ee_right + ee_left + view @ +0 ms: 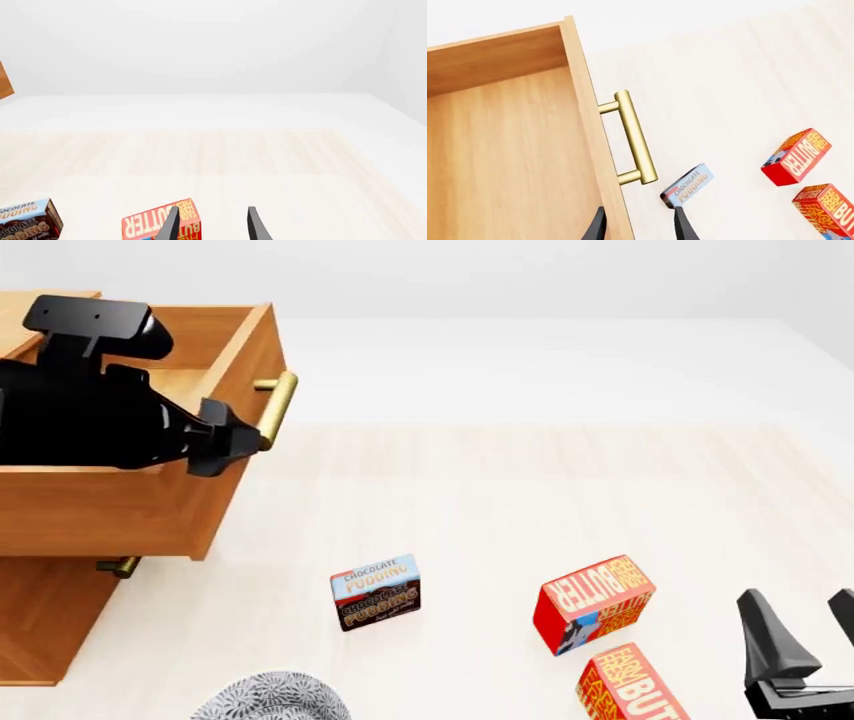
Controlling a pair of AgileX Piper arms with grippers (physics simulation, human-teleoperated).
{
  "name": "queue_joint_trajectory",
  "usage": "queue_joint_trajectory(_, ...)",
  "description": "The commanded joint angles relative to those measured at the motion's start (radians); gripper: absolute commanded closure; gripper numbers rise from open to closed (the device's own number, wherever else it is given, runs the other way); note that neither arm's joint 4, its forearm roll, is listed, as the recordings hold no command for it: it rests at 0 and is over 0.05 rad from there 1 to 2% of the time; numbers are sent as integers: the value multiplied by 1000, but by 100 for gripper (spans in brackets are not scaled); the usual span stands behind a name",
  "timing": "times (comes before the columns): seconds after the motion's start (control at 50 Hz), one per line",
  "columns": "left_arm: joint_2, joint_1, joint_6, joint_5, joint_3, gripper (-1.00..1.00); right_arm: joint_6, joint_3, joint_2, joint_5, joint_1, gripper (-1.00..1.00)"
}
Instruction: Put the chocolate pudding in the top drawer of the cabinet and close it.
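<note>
The top drawer (200, 495) of the cabinet (40, 625) stands pulled out, its bare wooden inside open to view from the left wrist camera, and its brass handle (635, 137) juts from the front panel. The left gripper (230, 445) hangs above the drawer's front edge, just beside the handle in the front view; its two dark fingers (684, 227) are spread apart with nothing between them, one on each side of the drawer's front panel in the wrist view. The chocolate pudding (375, 592) sits on the pale table (534, 490) in front of the drawer and to its right, outside the drawer — standing on edge, light blue band above, brown below. To its right stand two red butter boxes: the nearer butter box (594, 603) is tilted, and the second butter box (631, 685) lies just beside it towards the front edge. A grey patterned bowl (274, 698) shows partly at the bottom edge of the front view. The right gripper (805, 625) waits low at the right, well apart from the pudding — its fingers (255, 225) parted and empty, with a butter box just behind one fingertip in the right wrist view.
</note>
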Motion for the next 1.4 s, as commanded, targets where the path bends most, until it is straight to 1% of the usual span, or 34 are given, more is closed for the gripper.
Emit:
queue_joint_trajectory(0.02, -14, -39, 16, 3, -33, -100, -4, 3, -7, -4, -3, -100)
queue_joint_trajectory(0.12, -9, -59, 9, 0, -31, -100, -4, 3, -6, -5, -3, -100)
queue_joint_trajectory(0.24, -14, -77, 0, 22, -58, -100, -4, 3, -5, -5, -3, -100)
queue_joint_trajectory(0.34, -21, -69, 31, 41, -90, -100, -4, 3, -6, -5, -3, -100)
queue_joint_trajectory(0.44, -31, -80, 32, 61, -132, -100, -4, 3, -4, -6, -2, -100)
queue_joint_trajectory(0.58, -47, -84, 48, 80, -161, -100, -4, 3, -5, -6, -2, -100)
queue_joint_trajectory(0.62, -50, -76, 66, 81, -159, -100, -4, 3, -5, -6, -2, -100)
queue_joint_trajectory(0.68, -54, -83, 67, 88, -174, -100, -4, 3, -5, -6, -2, -100)
queue_joint_trajectory(0.76, -69, -87, 103, 93, -197, -100, -4, 3, -5, -6, -2, -100)
queue_joint_trajectory(0.8, -71, -89, 102, 104, -212, -100, -4, 3, -5, -6, -2, -100)
queue_joint_trajectory(0.84, -78, -92, 124, 111, -226, -100, -4, 3, -5, -6, -2, -100)
queue_joint_trajectory(0.9, -82, -95, 130, 119, -238, -100, -4, 3, -5, -6, -2, -100)
queue_joint_trajectory(0.98, -87, -92, 161, 123, -254, -100, -4, 3, -5, -6, -2, -100)
queue_joint_trajectory(1.04, -86, -96, 176, 120, -255, -100, -4, 3, -4, -6, -2, -100)
queue_joint_trajectory(1.06, -92, -99, 210, 111, -251, -100, -4, 3, -5, -6, -2, -100)
queue_joint_trajectory(1.08, -94, -104, 227, 107, -249, -100, -4, 3, -5, -6, -2, -100)
queue_joint_trajectory(1.12, -97, -104, 251, 98, -246, -100, -4, 3, -5, -6, -2, -100)
queue_joint_trajectory(1.14, -97, -104, 251, 98, -246, -100, -4, 3, -5, -6, -2, -100)
queue_joint_trajectory(1.2, -103, -107, 293, 84, -249, -100, -4, 3, -5, -6, -2, -100)
queue_joint_trajectory(1.32, -93, -143, 331, 67, -250, -100, -4, 3, -5, -6, -3, -100)
queue_joint_trajectory(1.34, -90, -164, 348, 53, -241, -100, -4, 3, -5, -6, -3, -100)
queue_joint_trajectory(1.4, -88, -180, 358, 44, -234, -100, -4, 3, -5, -6, -2, -100)
